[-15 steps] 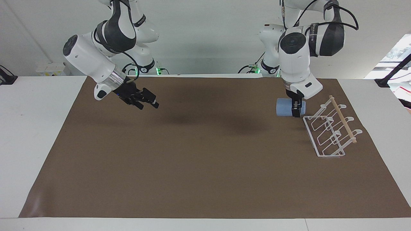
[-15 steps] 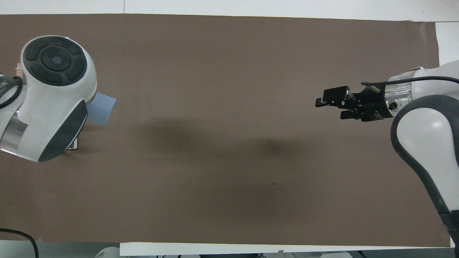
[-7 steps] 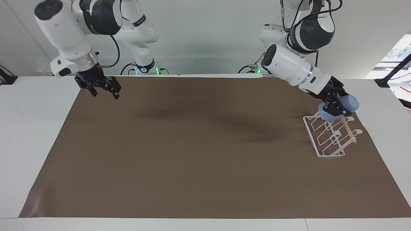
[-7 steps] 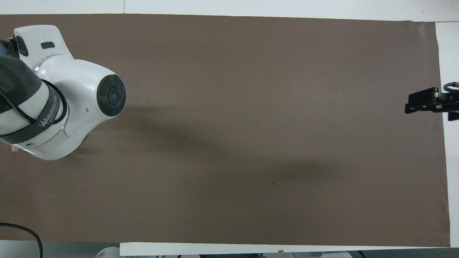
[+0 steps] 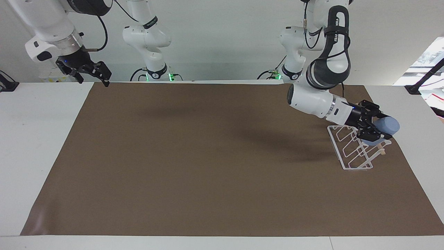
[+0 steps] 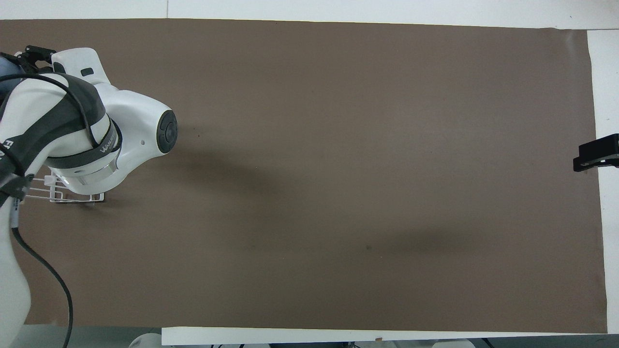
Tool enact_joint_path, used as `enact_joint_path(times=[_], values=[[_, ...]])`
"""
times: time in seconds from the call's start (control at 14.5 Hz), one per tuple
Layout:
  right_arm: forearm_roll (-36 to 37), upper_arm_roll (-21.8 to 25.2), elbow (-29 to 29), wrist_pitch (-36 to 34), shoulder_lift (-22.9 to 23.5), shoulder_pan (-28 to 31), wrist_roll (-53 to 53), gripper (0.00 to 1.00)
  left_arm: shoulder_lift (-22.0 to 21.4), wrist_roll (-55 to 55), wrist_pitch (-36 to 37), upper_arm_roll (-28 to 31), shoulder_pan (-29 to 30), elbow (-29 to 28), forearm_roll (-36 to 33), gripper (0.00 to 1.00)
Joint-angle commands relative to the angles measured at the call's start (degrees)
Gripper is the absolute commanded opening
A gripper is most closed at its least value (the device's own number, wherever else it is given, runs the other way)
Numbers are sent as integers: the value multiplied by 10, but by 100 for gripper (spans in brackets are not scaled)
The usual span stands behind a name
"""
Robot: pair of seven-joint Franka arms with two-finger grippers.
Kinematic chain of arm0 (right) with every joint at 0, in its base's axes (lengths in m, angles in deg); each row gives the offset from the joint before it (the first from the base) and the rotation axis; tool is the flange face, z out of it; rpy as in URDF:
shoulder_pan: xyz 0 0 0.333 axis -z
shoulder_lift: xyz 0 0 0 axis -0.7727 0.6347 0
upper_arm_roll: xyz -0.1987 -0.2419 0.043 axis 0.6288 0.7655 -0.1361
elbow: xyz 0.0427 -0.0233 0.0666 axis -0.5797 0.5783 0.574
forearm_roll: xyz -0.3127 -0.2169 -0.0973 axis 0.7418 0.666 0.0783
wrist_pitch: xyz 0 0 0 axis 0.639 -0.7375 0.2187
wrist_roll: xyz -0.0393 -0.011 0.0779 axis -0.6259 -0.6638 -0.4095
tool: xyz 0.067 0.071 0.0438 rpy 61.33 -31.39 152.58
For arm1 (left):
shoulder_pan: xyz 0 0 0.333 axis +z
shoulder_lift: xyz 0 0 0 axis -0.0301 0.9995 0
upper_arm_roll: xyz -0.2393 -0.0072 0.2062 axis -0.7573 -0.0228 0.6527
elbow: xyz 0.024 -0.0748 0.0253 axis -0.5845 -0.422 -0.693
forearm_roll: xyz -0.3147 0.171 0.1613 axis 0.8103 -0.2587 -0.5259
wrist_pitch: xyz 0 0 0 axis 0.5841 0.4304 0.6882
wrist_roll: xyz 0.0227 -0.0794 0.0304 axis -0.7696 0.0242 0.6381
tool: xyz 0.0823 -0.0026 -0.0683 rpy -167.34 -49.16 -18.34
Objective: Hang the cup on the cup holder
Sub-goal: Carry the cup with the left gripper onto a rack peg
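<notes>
brown mat (image 5: 208,156); cup (image 5: 385,126) upside down over cup holder (image 5: 350,152), clenched in left fingers (image 5: 368,132)

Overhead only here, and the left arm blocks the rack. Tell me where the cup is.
Observer: The cup is clamped in the left gripper, upside down over the cup holder at its raised end.
Operator: Report whether it is on a prong.
Observer: Cannot tell. It is at the prong tips by the wooden rod, but the gripper covers the contact.
Operator: Give me the right arm.
Observer: The right gripper waits, raised over the middle of the table's side edge at its own end.
</notes>
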Motion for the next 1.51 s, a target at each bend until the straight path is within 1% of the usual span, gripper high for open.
enact_joint_path(times=[0.0,0.21,0.34,1.03,1.17,1.38,1.44], values=[[11,-11,-54,-32,31,10,13,99,43,69,12,-2,16,3,-39,0],[11,-11,-51,-39,30,9,13,99,52,93,13,-4,17,2,-38,0],[10,-10,-33,-38,22,9,13,99,52,95,13,-5,16,-1,-36,0],[1,-10,-28,-38,22,7,13,99,34,119,29,-10,14,-56,-31,0],[1,-10,-28,-38,22,7,13,99,32,122,28,-10,11,-61,-14,0],[1,-10,-28,-38,22,7,13,99,31,123,22,-12,12,-68,-6,0],[1,-10,-28,-38,22,7,13,99,31,119,20,-12,12,-66,-6,6]])
